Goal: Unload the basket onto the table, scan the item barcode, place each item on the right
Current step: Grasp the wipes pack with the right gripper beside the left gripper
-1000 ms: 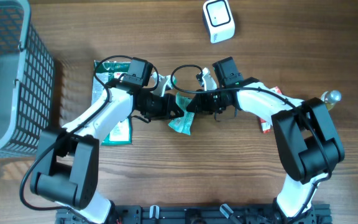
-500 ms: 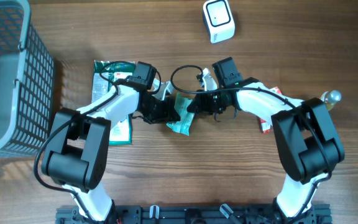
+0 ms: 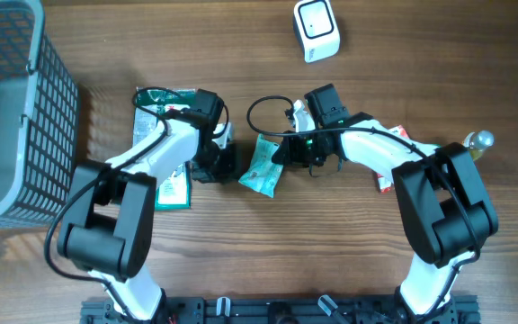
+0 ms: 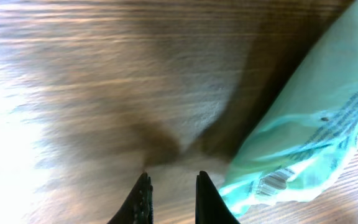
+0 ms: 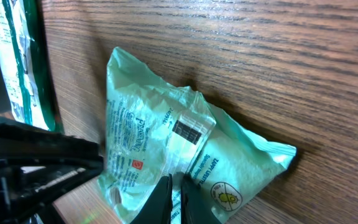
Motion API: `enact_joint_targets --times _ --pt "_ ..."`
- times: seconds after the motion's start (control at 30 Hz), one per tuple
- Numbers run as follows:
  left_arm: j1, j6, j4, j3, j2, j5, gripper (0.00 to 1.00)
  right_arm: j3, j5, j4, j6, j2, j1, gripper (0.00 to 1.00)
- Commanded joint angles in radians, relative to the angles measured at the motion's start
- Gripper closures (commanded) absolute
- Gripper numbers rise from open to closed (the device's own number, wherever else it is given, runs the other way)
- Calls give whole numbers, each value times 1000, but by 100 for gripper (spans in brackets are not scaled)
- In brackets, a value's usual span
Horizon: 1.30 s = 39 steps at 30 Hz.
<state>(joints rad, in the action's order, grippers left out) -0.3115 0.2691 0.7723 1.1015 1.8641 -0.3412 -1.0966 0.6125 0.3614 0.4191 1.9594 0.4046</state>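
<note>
Wooden tabletop (image 3: 241,261) lies bare at the near edge, so we move straight up to mid-table. That's where the mint-green pouch (image 3: 263,166) lies creased, between the two arms.

On its left, the left gripper (image 4: 173,182) hangs just beside the pouch, fingers barely parted, nothing between them. On its right, the right gripper (image 5: 171,190) is pinched closed with its tips at the pouch's edge. Whether any film is caught in there, we cannot tell.

From the left wrist view we spot barcode-like stripes (image 4: 272,182) near one end of the pouch.

Farther out, a grey basket (image 3: 7,108) stands at the far left, and the white scanner (image 3: 317,30) waits at the far edge, well apart from the pouch.

Where could this go wrong? We judge that slick, crinkly film may slide out of a thin pinch on the way up. A crease or a twist could also turn those stripes away from the scanner's face.
</note>
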Motion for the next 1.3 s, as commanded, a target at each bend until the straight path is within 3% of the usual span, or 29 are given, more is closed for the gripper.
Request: enact_joint_targets --times 0.0,0.13,0.33,0.67,0.77,0.9,1.0,1.1,1.27 --pt "1 8 2 39 -126 -18 87 11 -146 13 3 18 -9 91" --pt "-56 8 7 30 -130 -97 89 11 -146 13 3 18 -9 91" --pt "-142 8 3 29 -61 -97 92 11 -146 17 2 18 -9 90" --pt "-148 12 -23 29 33 -35 92 9 -138 16 10 17 -9 88" --pt "-144 11 -25 29 32 -35 86 -38 -24 23 21 -21 -18 81" --pt "-144 7 -24 29 32 -27 84 -80 -19 63 0 -141 -19 76" --pt "-143 8 -19 36 29 -36 84 -80 -19 120 21 -170 -14 79" --pt "-116 8 3 103 -20 -36 83 -73 -20 203 29 -167 -13 89" --pt "-95 6 -59 149 -63 -29 74 -73 -21 265 29 -167 17 94"
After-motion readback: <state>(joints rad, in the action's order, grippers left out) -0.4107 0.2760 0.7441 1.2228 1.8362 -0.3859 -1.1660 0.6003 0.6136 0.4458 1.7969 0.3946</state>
